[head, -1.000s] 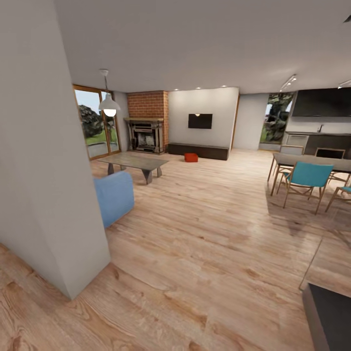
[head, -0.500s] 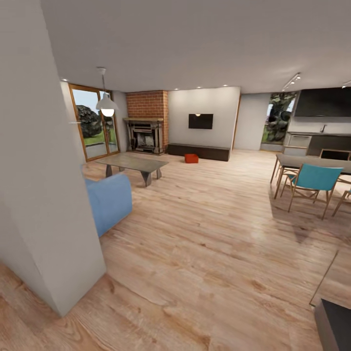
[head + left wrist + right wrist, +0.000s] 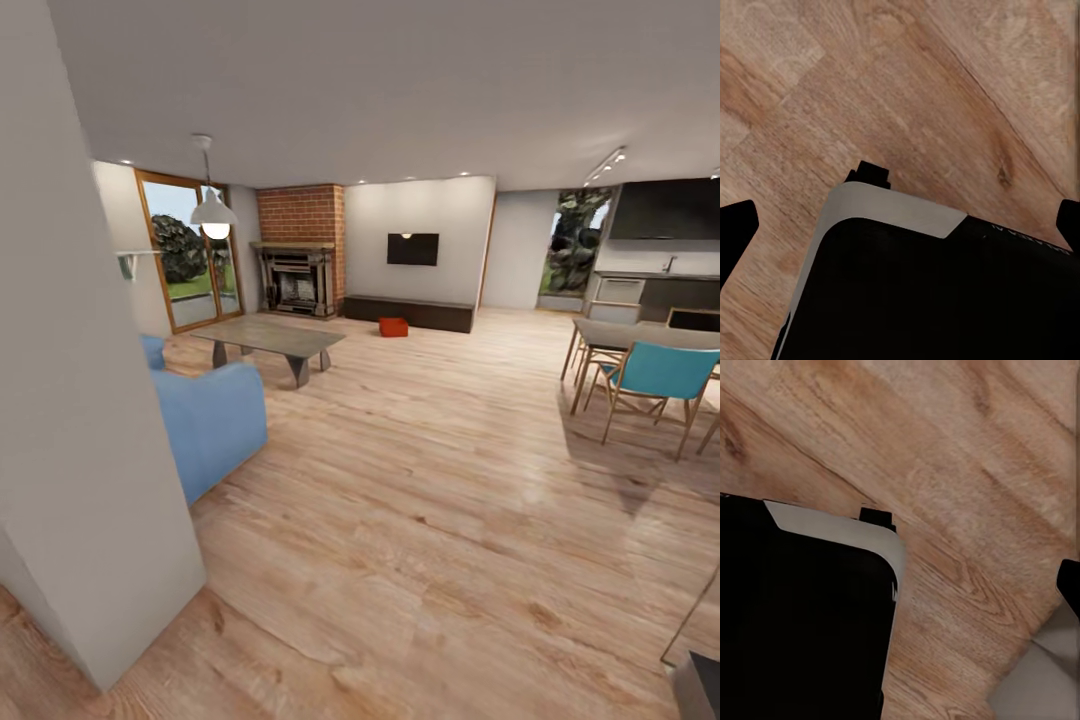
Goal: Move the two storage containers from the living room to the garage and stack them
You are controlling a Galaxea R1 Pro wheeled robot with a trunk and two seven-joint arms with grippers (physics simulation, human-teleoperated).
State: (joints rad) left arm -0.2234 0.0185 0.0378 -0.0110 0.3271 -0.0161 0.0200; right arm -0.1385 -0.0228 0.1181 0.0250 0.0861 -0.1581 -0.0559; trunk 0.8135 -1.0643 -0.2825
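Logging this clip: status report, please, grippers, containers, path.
Left gripper open, nothing held; right gripper state unclear. One orange-red container far off on the wood floor by the TV bench. Sofa and wall corner close on the left.

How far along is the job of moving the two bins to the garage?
Nothing looks done yet. An orange-red bin sits on the wood floor in front of the dark TV bench, far across the living room; whether it is one bin or two cannot be told. The robot carries nothing. Reaching, lifting, carrying and stacking are all left.
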